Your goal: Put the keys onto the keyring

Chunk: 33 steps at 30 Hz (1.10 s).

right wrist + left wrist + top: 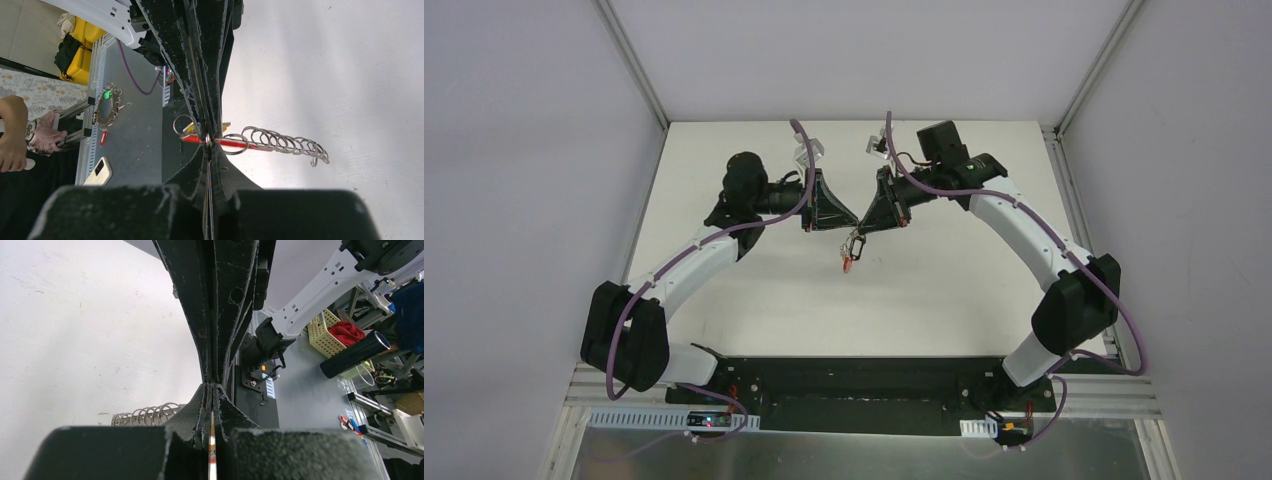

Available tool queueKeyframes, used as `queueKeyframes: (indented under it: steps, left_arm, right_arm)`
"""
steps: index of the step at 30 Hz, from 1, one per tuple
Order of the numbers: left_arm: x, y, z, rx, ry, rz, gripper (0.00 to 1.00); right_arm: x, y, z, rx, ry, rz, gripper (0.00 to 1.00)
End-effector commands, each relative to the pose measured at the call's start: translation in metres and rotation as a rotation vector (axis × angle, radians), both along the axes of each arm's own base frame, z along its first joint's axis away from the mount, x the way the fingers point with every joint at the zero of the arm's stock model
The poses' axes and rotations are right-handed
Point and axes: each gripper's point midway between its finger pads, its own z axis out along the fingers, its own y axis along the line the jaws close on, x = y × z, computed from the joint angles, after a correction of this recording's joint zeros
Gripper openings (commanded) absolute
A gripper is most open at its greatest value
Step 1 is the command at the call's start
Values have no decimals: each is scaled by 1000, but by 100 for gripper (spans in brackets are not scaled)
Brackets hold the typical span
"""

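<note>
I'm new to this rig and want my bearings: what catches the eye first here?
The right claw and left claw meet tip to tip above the middle of the white table, both shut. The right one pinches the keyring, whose red band and row of silver loops hang from it.

White moulded shells cover the left arm (686,262) and right arm (1022,222) between bulky black joint housings; a thin purple cable (610,350) trails along each (in loose loops). The black triangular left gripper (852,222) and right gripper (865,229) look scuffed.
</note>
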Motion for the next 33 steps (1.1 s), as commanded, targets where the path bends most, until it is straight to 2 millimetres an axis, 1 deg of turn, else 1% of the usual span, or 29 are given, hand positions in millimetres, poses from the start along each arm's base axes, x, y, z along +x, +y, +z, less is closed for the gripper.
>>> queueKeyframes:
  steps: [1,7,10,11,12,15,17,20,22,27,33]
  left_arm:
    - [0,2,10,-29,-58,-13,0]
    - [0,2,14,-29,-83,-21,1]
    - [-1,4,15,-2,-136,-30,14]
    - [-2,6,10,32,-129,-25,18]
    - [-2,8,10,60,-171,-21,23]
    - [-5,17,1,182,-253,-28,33]
    - [-7,21,-6,254,-310,-49,37]
    - [-9,23,-15,293,-317,-71,41]
    - [-11,22,-18,297,-323,-79,43]
    - [-18,15,-20,279,-340,-111,42]
    - [-14,6,-20,260,-333,-102,39]
  right_arm:
    - [-6,2,22,64,-49,32,0]
    - [-2,-2,16,22,-79,-2,0]
    - [-1,-2,7,-33,-103,-12,0]
    - [-3,-2,4,-48,-104,-10,0]
    - [-3,-1,1,-61,-105,-8,0]
    - [-7,2,-4,-85,-96,7,0]
    - [-7,4,-5,-87,-94,15,0]
    - [-8,7,-4,-84,-89,26,0]
    - [-9,9,-4,-84,-84,32,0]
    - [-10,11,-6,-86,-74,41,0]
    - [-12,12,-10,-88,-66,50,0]
